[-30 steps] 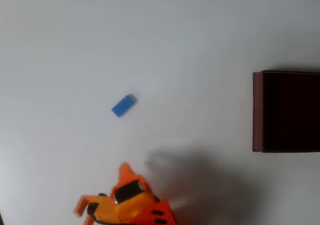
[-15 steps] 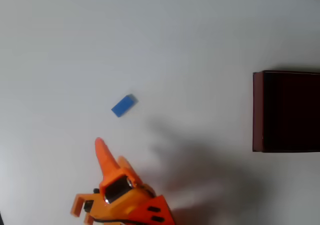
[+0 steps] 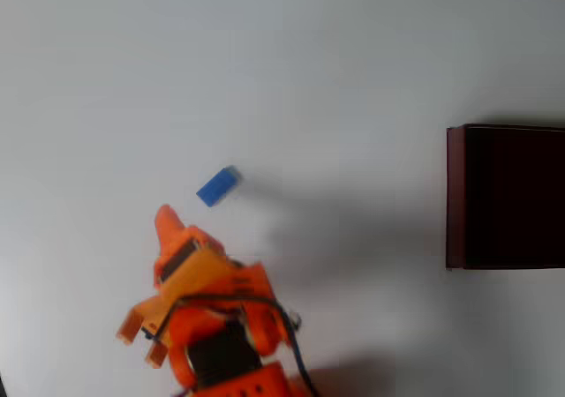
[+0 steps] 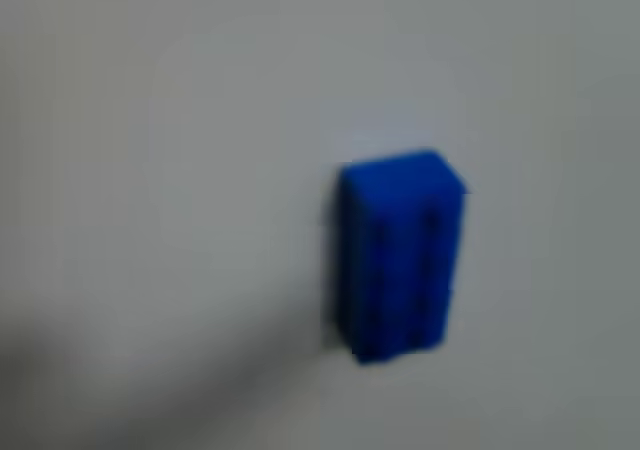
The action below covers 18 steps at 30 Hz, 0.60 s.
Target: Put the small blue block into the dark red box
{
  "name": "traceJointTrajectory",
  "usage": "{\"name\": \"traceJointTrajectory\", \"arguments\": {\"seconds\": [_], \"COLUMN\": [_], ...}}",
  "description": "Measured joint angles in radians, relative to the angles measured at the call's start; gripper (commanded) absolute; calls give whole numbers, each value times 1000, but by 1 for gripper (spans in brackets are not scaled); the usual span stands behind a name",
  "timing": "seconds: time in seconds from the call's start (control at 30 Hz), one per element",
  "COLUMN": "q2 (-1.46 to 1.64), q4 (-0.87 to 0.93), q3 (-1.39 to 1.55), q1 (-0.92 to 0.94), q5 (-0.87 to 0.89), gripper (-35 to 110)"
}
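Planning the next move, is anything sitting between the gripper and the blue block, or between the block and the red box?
Nothing visible. Bare white table separates the gripper from the small blue block, and likewise the block from the dark red box.

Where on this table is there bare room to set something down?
The widest bare patch of white table runs between the small blue block and the dark red box, plus everything above them. The lower left is crowded by the orange arm.
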Motion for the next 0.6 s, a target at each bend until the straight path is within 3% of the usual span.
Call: {"name": "traceJointTrajectory", "arguments": {"seconds": [0.2, 0.6], "q2": [-324, -428], "q4": [-11, 21], "q3": [-144, -291], "q1": [21, 81], "q5": [-15, -14], "gripper": [29, 28]}}
